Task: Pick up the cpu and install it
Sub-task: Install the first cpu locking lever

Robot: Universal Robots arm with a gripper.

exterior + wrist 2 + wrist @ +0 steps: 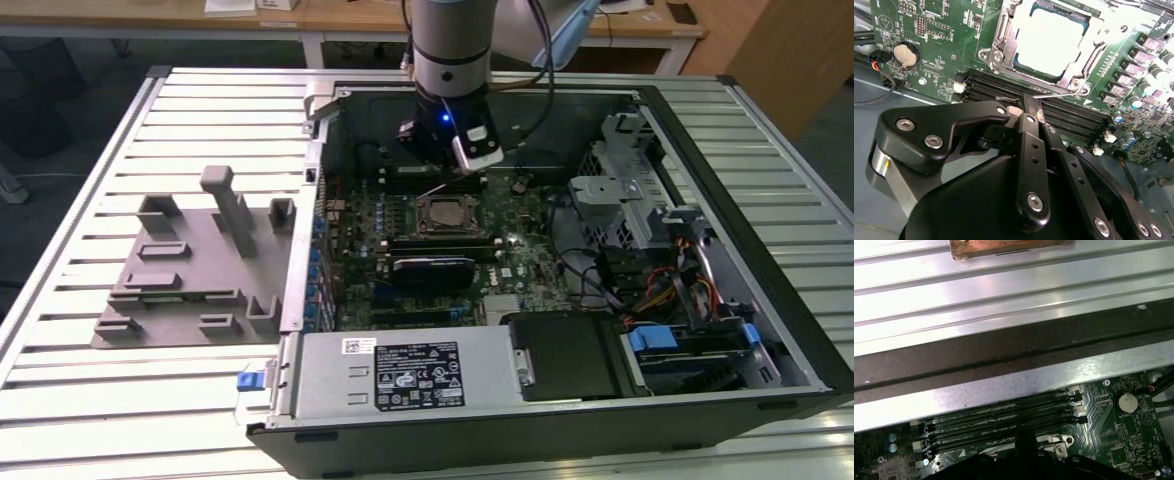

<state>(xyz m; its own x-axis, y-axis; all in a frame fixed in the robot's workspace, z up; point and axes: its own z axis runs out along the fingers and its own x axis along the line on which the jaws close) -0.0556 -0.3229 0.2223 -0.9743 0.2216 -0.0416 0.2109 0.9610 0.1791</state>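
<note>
**Metal, plastic and board, as they look from my wrist**

My gripper (pixel 1030 107) is matt black, its links smooth and studded with bright steel screw heads. The cpu (pixel 1050 41) has a pale, satin metal top that glares white, and the socket frame (pixel 1080 75) round it is polished silver metal. The motherboard (pixel 944 25) is glossy green, the memory slots (pixel 1074 114) dull black plastic. In the exterior view, the table (pixel 80 390) is ribbed, brushed metal, the holder blocks (pixel 187 290) matt grey plastic, and the computer case (pixel 534 440) dark painted metal.
</note>
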